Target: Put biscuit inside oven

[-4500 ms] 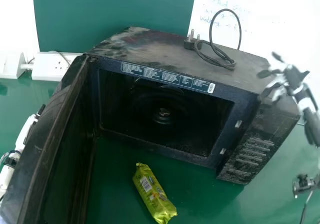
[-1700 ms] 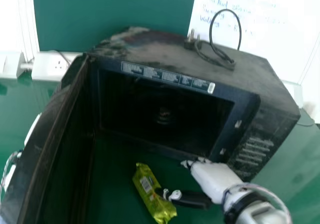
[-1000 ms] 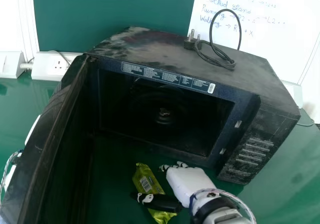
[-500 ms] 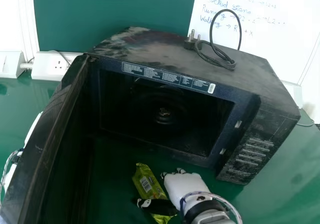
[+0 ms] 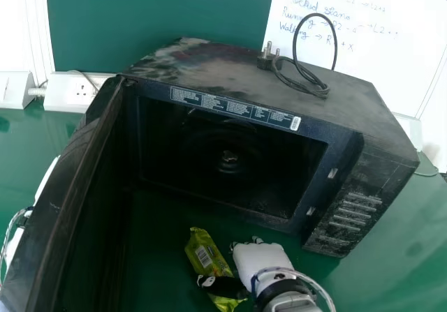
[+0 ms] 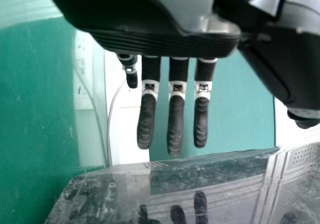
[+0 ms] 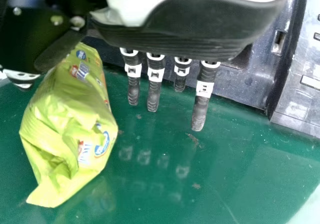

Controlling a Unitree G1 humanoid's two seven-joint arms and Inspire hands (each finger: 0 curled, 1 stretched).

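From six o'clock of the boxy black metal oven [image 5: 237,151], the white-and-black right hand [image 5: 262,263] flanks the shiny yellow-green biscuit packet [image 5: 203,256], straight fingers spread, perhaps for pinching.

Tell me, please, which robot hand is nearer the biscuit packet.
The right hand, its thumb over the biscuit packet; the left hand is beside the microwave door.

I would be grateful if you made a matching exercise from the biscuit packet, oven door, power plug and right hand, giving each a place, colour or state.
Things:
1. Biscuit packet
2. Oven door
3. Power plug
4. Right hand

Descriptions:
A. On top of the oven
B. White-backed, fingers straight
C. Yellow-green, on the table
D. Swung open

Right pairs: 1-C, 2-D, 3-A, 4-B.
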